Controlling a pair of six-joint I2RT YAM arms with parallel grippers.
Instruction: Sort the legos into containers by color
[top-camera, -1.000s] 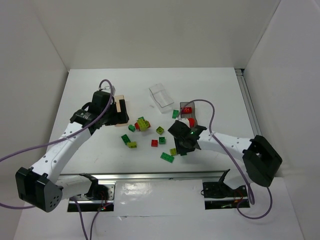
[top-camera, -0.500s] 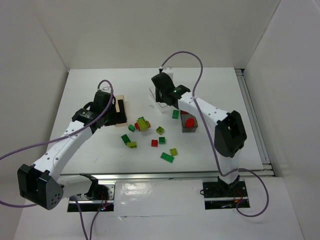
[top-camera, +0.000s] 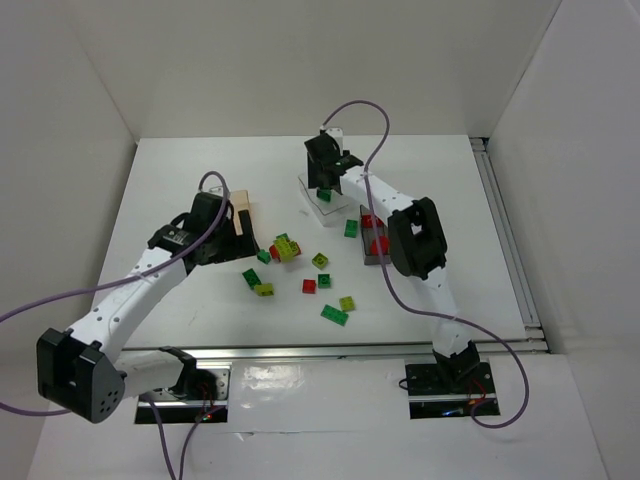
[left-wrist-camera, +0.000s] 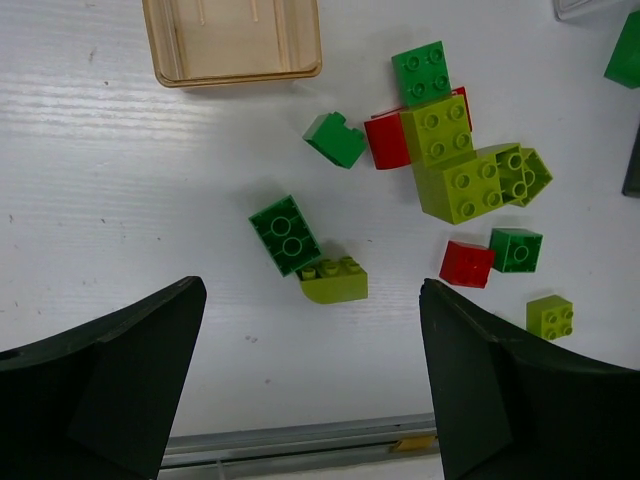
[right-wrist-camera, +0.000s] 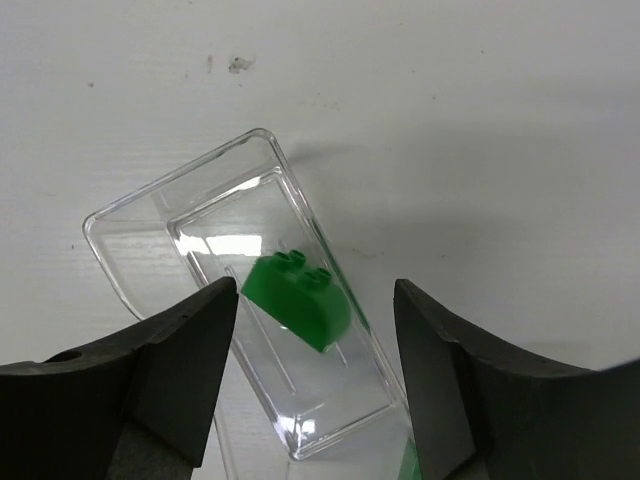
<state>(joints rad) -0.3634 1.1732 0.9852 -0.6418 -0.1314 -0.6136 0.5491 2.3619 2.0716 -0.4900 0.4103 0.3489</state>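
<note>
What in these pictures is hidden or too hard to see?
Top view: the right arm covers part of the dark grey bin, so its red legos can't be counted.
Top view: the left arm hides most of the amber bin.
Right wrist view: the clear bin runs behind the fingers and off the bottom edge.

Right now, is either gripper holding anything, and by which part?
Nothing is held: the left gripper and right gripper are open; the green studded brick lies loose in the clear plastic bin.
</note>
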